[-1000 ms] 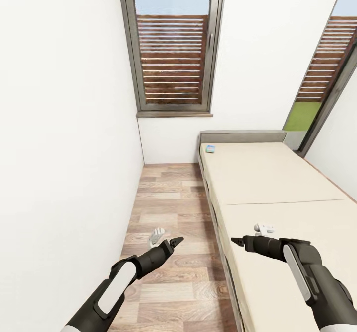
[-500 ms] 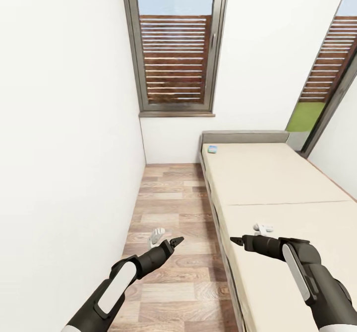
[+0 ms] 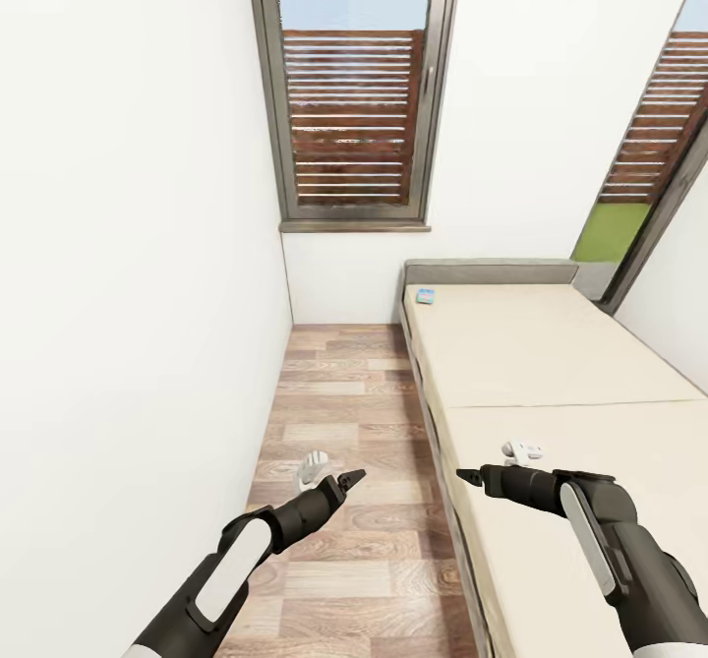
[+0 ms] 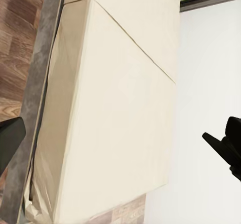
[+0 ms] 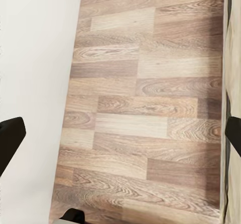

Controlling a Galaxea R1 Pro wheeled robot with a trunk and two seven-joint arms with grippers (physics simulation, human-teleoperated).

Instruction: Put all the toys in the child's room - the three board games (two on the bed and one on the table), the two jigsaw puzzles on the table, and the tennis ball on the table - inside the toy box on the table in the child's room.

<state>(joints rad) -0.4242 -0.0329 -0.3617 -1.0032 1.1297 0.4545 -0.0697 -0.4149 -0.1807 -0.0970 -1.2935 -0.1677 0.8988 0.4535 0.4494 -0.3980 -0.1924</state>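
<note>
A cream bed [image 3: 551, 363] with a grey headboard [image 3: 490, 272] stands against the far white wall [image 3: 511, 97]. Left of the bed runs a wood-plank floor [image 3: 344, 412]. Above the headboard, slightly left, a tall grey-framed window [image 3: 354, 88] shows wooden slats and sky.

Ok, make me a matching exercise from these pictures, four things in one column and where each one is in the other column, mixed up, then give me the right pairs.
Things:
1. small blue box
2. window
3. left pincer
4. right pincer

Places:
A. above the wooden floor beside the bed
B. in the far wall, above the floor strip
C. over the near part of the bed
D. on the bed's far corner, near the headboard

Pairs: 1-D, 2-B, 3-A, 4-C
</note>
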